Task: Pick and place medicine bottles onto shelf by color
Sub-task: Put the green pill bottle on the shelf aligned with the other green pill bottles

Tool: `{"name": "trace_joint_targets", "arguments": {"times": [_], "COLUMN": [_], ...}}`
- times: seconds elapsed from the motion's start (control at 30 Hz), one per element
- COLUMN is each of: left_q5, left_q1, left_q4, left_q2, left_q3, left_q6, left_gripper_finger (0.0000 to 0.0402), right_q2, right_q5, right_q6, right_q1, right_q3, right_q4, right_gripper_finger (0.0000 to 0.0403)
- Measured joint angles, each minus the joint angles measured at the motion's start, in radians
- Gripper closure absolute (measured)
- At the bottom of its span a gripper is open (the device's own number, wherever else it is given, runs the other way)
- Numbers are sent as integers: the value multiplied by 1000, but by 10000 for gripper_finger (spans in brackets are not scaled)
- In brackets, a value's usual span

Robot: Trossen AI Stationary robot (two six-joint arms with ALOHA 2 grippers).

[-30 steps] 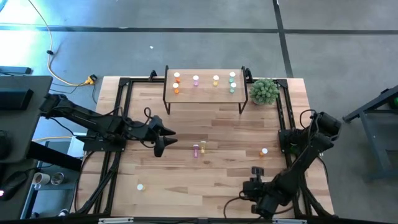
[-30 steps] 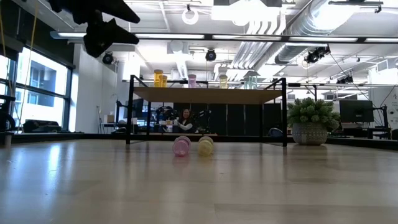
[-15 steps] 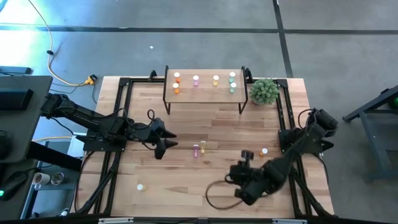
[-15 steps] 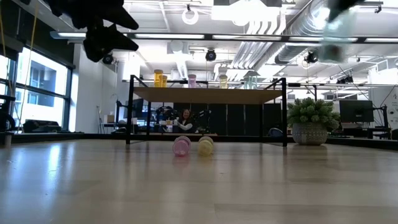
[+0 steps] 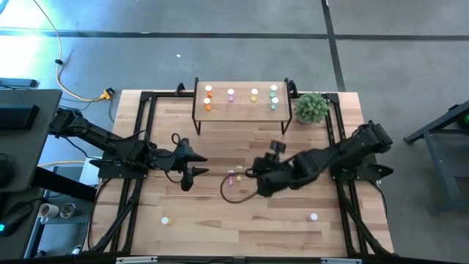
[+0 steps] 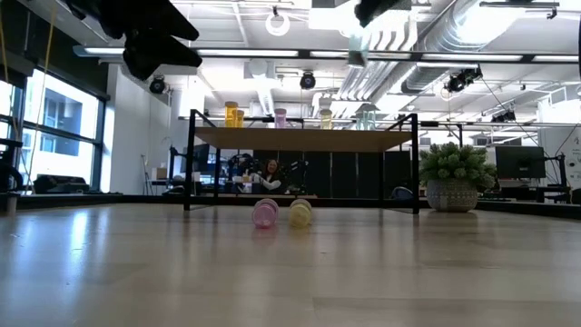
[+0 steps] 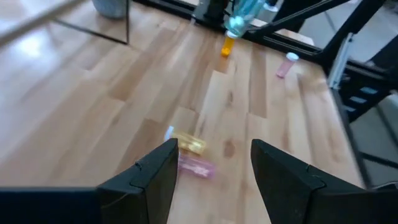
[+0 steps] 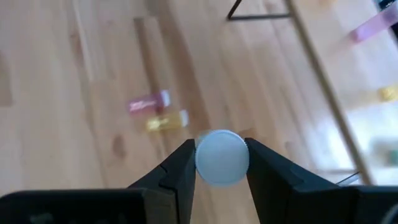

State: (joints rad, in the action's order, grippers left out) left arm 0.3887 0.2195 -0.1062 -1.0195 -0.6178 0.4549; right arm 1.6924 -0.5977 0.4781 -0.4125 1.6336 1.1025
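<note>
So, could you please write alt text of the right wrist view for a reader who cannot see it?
The right gripper is shut on a bottle, seen from its white cap end, above the wooden table. On the table beyond lie a pink bottle and a yellow bottle, side by side.

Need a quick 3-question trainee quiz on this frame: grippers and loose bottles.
1. True or false: the right gripper is shut on a white-capped bottle.
2. Which colours lie side by side mid-table? A: pink and yellow. B: orange and green. C: two green.
3. Fill in: the left gripper hovers near them with its fingers ____.

Key: 1 true. 2 A: pink bottle, yellow bottle. 3 open.
</note>
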Motion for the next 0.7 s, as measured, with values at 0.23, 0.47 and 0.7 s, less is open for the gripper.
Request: {"name": "trace_joint_targets", "arguments": {"times": [0.23, 0.47, 0.7], "left_q5": [118, 125, 126], "left_q1": [35, 38, 36], "left_q4": [0, 14, 119], "left_q2": [0, 5, 5], "left_q3": [0, 0, 0], "left_q6": [-92, -136, -254], "left_gripper_finger": [209, 209, 209], "right_q2": [0, 0, 0], "right_q5": [4, 4, 1], "right_q6": [-156, -290, -366], "right_q1": [82, 146, 219], "right_q3": [87, 209, 350], "right_q4": [1, 32, 171], "right_gripper_finger": [289, 289, 289]}}
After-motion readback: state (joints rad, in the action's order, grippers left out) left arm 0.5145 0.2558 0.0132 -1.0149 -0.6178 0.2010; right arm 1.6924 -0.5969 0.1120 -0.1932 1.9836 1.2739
